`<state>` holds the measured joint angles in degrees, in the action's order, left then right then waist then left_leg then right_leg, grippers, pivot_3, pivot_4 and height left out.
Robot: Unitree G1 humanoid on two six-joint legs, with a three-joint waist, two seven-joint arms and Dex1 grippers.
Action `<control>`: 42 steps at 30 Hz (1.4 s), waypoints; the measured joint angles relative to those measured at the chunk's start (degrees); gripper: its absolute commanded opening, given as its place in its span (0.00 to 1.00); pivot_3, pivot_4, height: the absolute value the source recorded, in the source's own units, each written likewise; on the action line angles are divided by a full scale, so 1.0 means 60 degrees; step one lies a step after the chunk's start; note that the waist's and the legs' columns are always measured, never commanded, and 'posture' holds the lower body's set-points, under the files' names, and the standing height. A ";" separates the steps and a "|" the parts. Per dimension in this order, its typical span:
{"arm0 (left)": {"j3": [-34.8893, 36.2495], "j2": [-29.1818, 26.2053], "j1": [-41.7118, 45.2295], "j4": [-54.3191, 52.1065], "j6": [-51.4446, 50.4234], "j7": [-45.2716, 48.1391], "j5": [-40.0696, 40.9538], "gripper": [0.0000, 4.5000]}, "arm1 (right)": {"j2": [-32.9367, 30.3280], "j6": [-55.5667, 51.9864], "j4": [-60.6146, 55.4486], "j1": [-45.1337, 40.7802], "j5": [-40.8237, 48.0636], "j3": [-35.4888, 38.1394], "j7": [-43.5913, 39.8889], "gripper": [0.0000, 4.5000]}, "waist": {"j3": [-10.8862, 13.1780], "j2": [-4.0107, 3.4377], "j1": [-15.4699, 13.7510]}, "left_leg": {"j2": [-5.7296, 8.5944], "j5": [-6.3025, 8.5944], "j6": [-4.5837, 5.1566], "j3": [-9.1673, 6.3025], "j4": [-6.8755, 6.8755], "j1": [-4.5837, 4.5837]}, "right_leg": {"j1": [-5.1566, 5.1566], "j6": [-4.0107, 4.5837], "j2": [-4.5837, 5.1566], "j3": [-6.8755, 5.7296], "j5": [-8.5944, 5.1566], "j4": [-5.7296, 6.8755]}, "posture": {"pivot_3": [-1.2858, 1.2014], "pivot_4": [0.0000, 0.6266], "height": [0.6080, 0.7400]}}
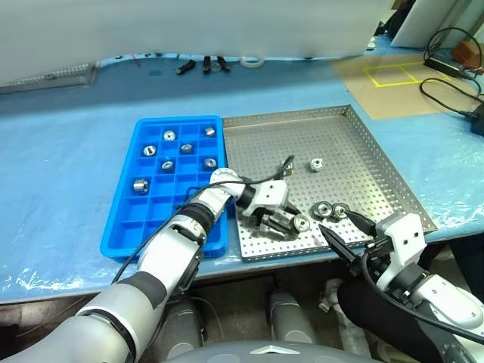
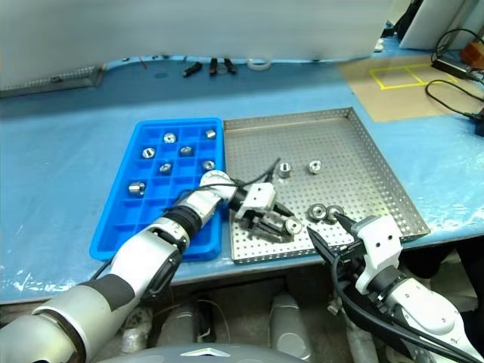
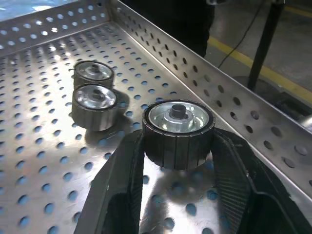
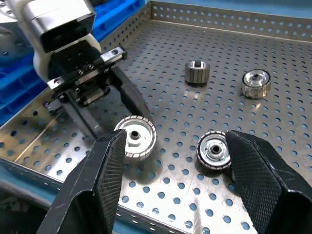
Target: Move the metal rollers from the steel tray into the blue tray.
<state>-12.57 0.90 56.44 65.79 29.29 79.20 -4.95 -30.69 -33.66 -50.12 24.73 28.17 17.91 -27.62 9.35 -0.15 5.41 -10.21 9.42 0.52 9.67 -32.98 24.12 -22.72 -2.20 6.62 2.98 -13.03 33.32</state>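
Observation:
My left gripper (image 1: 291,221) reaches across into the front part of the steel tray (image 1: 363,155) and is shut on a metal roller (image 3: 178,130), which sits between its two fingers just above the perforated floor. Two more rollers (image 1: 331,210) lie side by side right of it, and two others (image 1: 316,162) rest farther back. The blue tray (image 1: 151,219) lies against the steel tray's left side, with several rollers (image 1: 168,165) in its far compartments. My right gripper (image 1: 335,220) hovers open at the steel tray's front edge, with a roller (image 4: 213,150) close to one finger.
Black cables (image 1: 446,83) and a cardboard sheet with a yellow tape square (image 1: 393,74) lie at the back right. A white tape roll (image 1: 252,60) and small black clips (image 1: 204,65) sit along the far table edge. The table's front edge runs just below both trays.

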 measured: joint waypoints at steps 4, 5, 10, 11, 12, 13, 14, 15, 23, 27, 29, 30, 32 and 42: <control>0.0363 -0.0511 -0.0102 -0.0801 -0.0488 -0.0191 0.0446 0.37 | -0.0587 -0.0447 0.0068 -0.1342 0.0653 -0.0060 -0.0259 0.75 | 0.0002 0.0002 -0.0078 | -0.0010 -0.0004 -0.0004 0.0002 -0.0004 0.0002 | -0.0013 0.0001 -0.0008 0.0000 0.0001 0.0025 | 0.37 0.24 1.00; 0.0448 -0.0609 -0.0158 -0.1095 -0.0707 -0.0228 0.0577 0.37 | -0.0725 -0.0537 0.0103 -0.1701 0.0777 -0.0095 -0.0315 0.75 | 0.0002 0.0002 -0.0127 | -0.0012 -0.0005 -0.0006 0.0002 -0.0005 0.0002 | -0.0012 0.0002 -0.0008 -0.0002 0.0001 0.0029 | 0.37 0.24 1.00; 0.0918 -0.1362 -0.1347 -0.4036 -0.2385 -0.0898 0.1372 0.37 | -0.1302 -0.0974 0.0898 -0.3714 0.1326 -0.0668 -0.0805 0.75 | 0.0003 0.0001 -0.0486 | -0.0070 -0.0037 0.0002 0.0011 0.0000 -0.0004 | -0.0020 0.0005 -0.0040 -0.0019 0.0001 0.0053 | 0.44 0.24 1.00; 0.0950 -0.1460 -0.1524 -0.4378 -0.2597 -0.1070 0.1405 0.37 | -0.1351 -0.0991 0.1027 -0.3885 0.1347 -0.0741 -0.0880 0.75 | 0.0003 0.0002 -0.0587 | -0.0085 -0.0042 -0.0004 0.0011 0.0000 -0.0001 | -0.0021 0.0005 -0.0047 -0.0031 0.0001 0.0054 | 0.45 0.24 1.00; 0.1000 -0.1603 -0.1792 -0.4865 -0.2905 -0.1358 0.1453 0.37 | -0.1390 -0.1012 0.1224 -0.4140 0.1365 -0.0898 -0.1015 0.75 | 0.0003 0.0001 -0.0733 | -0.0102 -0.0046 -0.0011 0.0013 0.0002 0.0000 | -0.0020 0.0007 -0.0051 -0.0046 0.0000 0.0058 | 0.46 0.24 1.00; 0.1114 -0.1734 -0.2128 -0.5452 -0.3300 -0.1765 0.1530 0.37 | -0.1394 -0.1016 0.1460 -0.4438 0.1384 -0.1108 -0.1173 0.75 | 0.0003 0.0001 -0.0851 | -0.0110 -0.0049 -0.0015 0.0014 0.0005 0.0000 | -0.0022 0.0009 -0.0052 -0.0051 -0.0001 0.0062 | 0.47 0.24 1.00; 0.1229 -0.1838 -0.2420 -0.5983 -0.3658 -0.2126 0.1578 0.37 | -0.1386 -0.1017 0.1642 -0.4673 0.1393 -0.1309 -0.1278 0.75 | 0.0004 0.0000 -0.0977 | -0.0115 -0.0054 -0.0024 0.0014 0.0009 0.0002 | -0.0024 0.0012 -0.0053 -0.0059 -0.0003 0.0068 | 0.48 0.24 1.00; 0.1317 -0.1950 -0.2674 -0.6469 -0.3932 -0.2403 0.1645 0.37 | -0.1356 -0.1016 0.1771 -0.4856 0.1412 -0.1478 -0.1374 0.75 | 0.0004 -0.0001 -0.1062 | -0.0118 -0.0056 -0.0027 0.0014 0.0011 0.0003 | -0.0027 0.0012 -0.0053 -0.0062 -0.0003 0.0071 | 0.49 0.24 1.00; 0.1935 -0.2565 -0.4897 -0.9871 -0.5883 -0.5357 0.1596 0.37 | -0.0590 -0.0435 0.3687 -0.6769 0.0865 -0.3084 -0.2036 0.75 | 0.0005 0.0000 -0.1625 | -0.0120 -0.0077 -0.0096 0.0010 0.0040 0.0024 | -0.0041 0.0014 -0.0051 -0.0102 -0.0005 0.0086 | 0.56 0.24 1.00; 0.2187 -0.2922 -0.6220 -1.1273 -0.6389 -0.6486 0.1402 0.37 | -0.0433 0.0036 0.4595 -0.7449 0.0527 -0.3546 -0.2578 0.75 | 0.0005 0.0000 -0.1835 | -0.0126 -0.0101 -0.0118 0.0001 0.0068 0.0043 | -0.0055 0.0014 -0.0053 -0.0137 -0.0005 0.0080 | 0.58 0.24 1.00; 0.2360 -0.3089 -0.6951 -1.2000 -0.6636 -0.6790 0.1450 0.37 | -0.0310 0.0203 0.4893 -0.7639 0.0388 -0.3708 -0.2745 0.75 | 0.0006 0.0001 -0.1891 | -0.0125 -0.0112 -0.0136 -0.0018 0.0077 0.0075 | -0.0079 0.0014 -0.0057 -0.0165 -0.0005 0.0083 | 0.60 0.24 1.00; 0.2505 -0.3168 -0.7284 -1.2358 -0.6804 -0.6967 0.1495 0.37 | -0.0205 0.0264 0.4973 -0.7720 0.0356 -0.3820 -0.2831 0.75 | 0.0006 0.0001 -0.1909 | -0.0129 -0.0121 -0.0150 -0.0048 0.0078 0.0100 | -0.0091 0.0015 -0.0065 -0.0194 -0.0005 0.0088 | 0.60 0.24 1.00; 0.2748 -0.3342 -0.7875 -1.3056 -0.7025 -0.7168 0.1647 0.37 | -0.0057 0.0340 0.5097 -0.7852 0.0345 -0.4019 -0.3024 0.75 | 0.0006 0.0001 -0.2015 | -0.0136 -0.0138 -0.0169 -0.0100 0.0077 0.0144 | -0.0115 0.0022 -0.0076 -0.0234 -0.0009 0.0098 | 0.61 0.24 1.00; 0.4441 -0.3929 -1.1006 -1.5202 -0.7531 -0.7843 0.2412 0.37 | 0.0219 0.0688 0.6296 -0.9098 0.0084 -0.4471 -0.4081 0.75 | 0.0006 0.0002 -0.2429 | -0.0130 -0.0173 -0.0188 -0.0167 0.0085 0.0156 | -0.0102 0.0030 -0.0075 -0.0274 -0.0011 0.0109 | 0.67 0.24 1.00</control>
<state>14.08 -22.68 -9.59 -25.42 -15.90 32.15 9.52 -29.37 -29.53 -12.34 -29.86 28.68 -8.91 -52.10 9.39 -0.14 -9.17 -11.00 8.38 -0.61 8.67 -32.47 25.05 -23.34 -2.02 6.17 1.34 -13.10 33.97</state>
